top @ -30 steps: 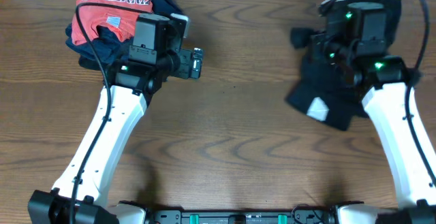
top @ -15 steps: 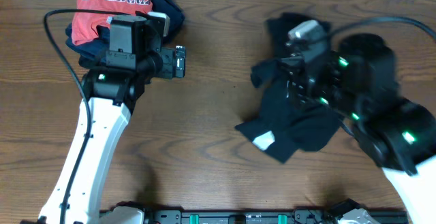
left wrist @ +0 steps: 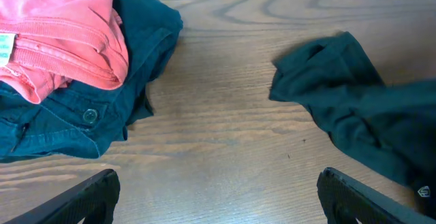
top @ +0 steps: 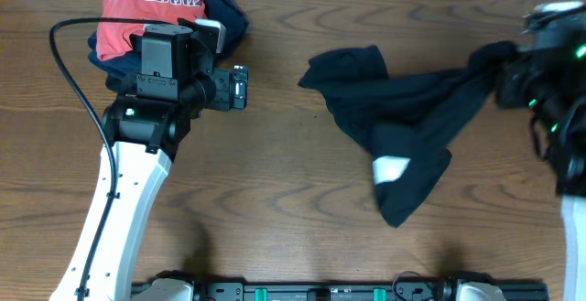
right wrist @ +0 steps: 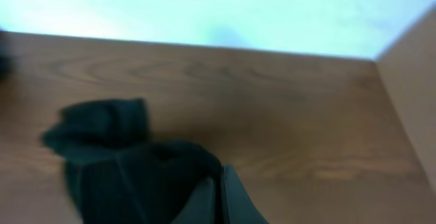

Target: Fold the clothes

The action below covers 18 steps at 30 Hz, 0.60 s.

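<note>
Locate the plain black soft-fabric shirt (top: 412, 109) on the brown wood-grain table (top: 275, 200), spanning from centre to right edge. Note the crumpled, unfolded lay:
- 1 lobe pointing toward table centre at the far side
- 1 tail trailing toward the near edge
- 1 corner drawn out to the right

Identify the small white label (top: 392, 168) on the lower part of the fabric, facing up.

Check the right gripper (right wrist: 219, 195) at the right edge of the table: fingers pressed together, pinching the drawn-out corner of the black soft-fabric shirt. Treat the right wrist view as blurred. Read only dark fabric bunched against the fingers, with bare wood behind.

Check the left gripper (left wrist: 219, 197) at the far left of the table: fingers (left wrist: 92, 193) spread wide over bare wood. Note the position: just beside the clothing pile, well apart from the black soft-fabric shirt.

Identify the pile at the far left corner: red shirt with white lettering (top: 137, 4) lying on top of a dark navy-blue garment (top: 224, 17) with 1 visible button (left wrist: 89, 116). Confirm a strip of bare table between this pile and the nearest lobe of the black soft-fabric shirt, with no contact.
</note>
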Available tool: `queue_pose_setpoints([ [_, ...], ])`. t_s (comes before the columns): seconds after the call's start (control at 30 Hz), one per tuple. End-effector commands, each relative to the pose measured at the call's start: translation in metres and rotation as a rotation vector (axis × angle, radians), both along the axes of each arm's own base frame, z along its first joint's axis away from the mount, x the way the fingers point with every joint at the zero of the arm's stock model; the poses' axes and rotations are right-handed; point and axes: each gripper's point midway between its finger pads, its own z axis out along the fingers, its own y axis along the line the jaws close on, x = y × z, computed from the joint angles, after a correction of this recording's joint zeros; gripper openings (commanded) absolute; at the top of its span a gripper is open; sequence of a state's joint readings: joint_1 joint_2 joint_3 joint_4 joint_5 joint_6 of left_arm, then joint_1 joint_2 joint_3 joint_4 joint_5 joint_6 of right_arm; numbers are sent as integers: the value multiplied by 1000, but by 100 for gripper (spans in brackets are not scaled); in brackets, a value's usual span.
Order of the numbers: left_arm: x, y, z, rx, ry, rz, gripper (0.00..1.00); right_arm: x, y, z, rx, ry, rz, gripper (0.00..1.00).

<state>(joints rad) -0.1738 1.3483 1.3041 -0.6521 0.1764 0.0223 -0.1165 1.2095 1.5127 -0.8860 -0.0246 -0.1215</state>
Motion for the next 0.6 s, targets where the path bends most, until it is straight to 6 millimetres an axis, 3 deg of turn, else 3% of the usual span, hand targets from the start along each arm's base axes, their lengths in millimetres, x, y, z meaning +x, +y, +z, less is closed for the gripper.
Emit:
queue_pose_setpoints([
  [0.0, 1, -2, 5, -16, -8, -3, 94, 17, -28, -19, 9, 48, 42, 1],
  [0.17, 8, -29, -9, -20, 15, -70, 94, 51, -54, -66, 129, 122, 88, 1],
  [0.3, 19, -71, -39, 15, 38, -189, 94, 69, -61, -98, 196, 172, 110, 1],
  [0.43, 27, -117, -79, 71, 56, -333, 95, 76, -61, -117, 220, 210, 116, 1],
  [0.57, 27, -149, -123, 160, 71, -485, 95, 77, -61, -121, 232, 219, 118, 1],
])
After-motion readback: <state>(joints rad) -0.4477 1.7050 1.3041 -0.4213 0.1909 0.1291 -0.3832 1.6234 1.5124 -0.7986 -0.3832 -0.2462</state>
